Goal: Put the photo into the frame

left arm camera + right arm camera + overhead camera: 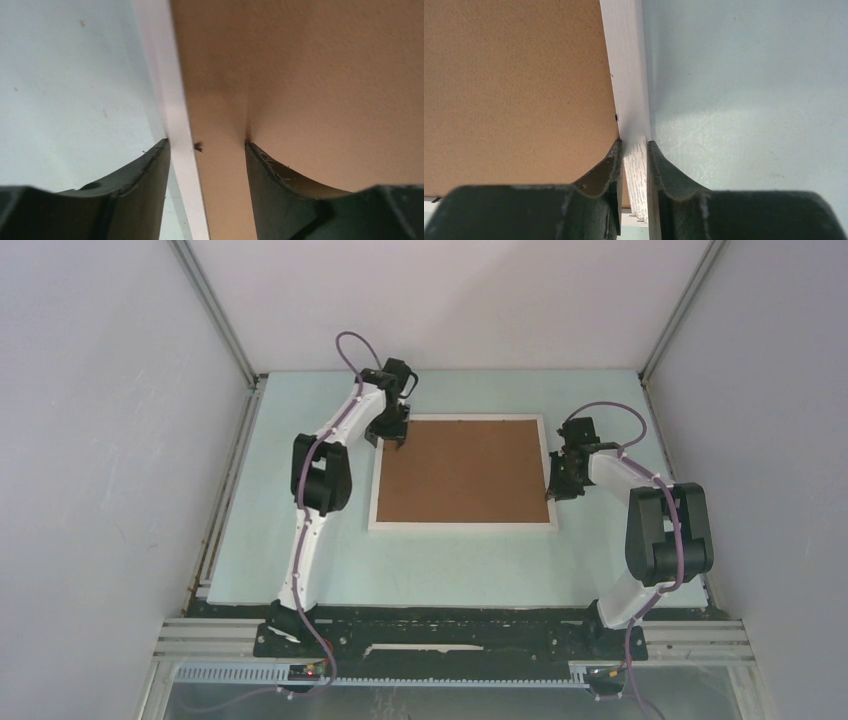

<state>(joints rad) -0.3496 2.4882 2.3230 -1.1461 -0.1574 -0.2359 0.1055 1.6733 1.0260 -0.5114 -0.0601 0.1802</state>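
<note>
While flat, frame [460, 528] inside right claw [634, 146].

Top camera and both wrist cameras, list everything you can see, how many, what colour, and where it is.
frame: one, white, lying flat mid-table, back side up
backing board: one, brown, lying inside the frame
table: one, pale blue-green, under everything
left arm: one, white and black, reaching to the frame's far-left corner
right arm: one, white and black, reaching to the frame's right side
left gripper: one, dark, open, astride the frame's left rail, one finger on the board
right gripper: one, dark, shut on the frame's right rail
</note>
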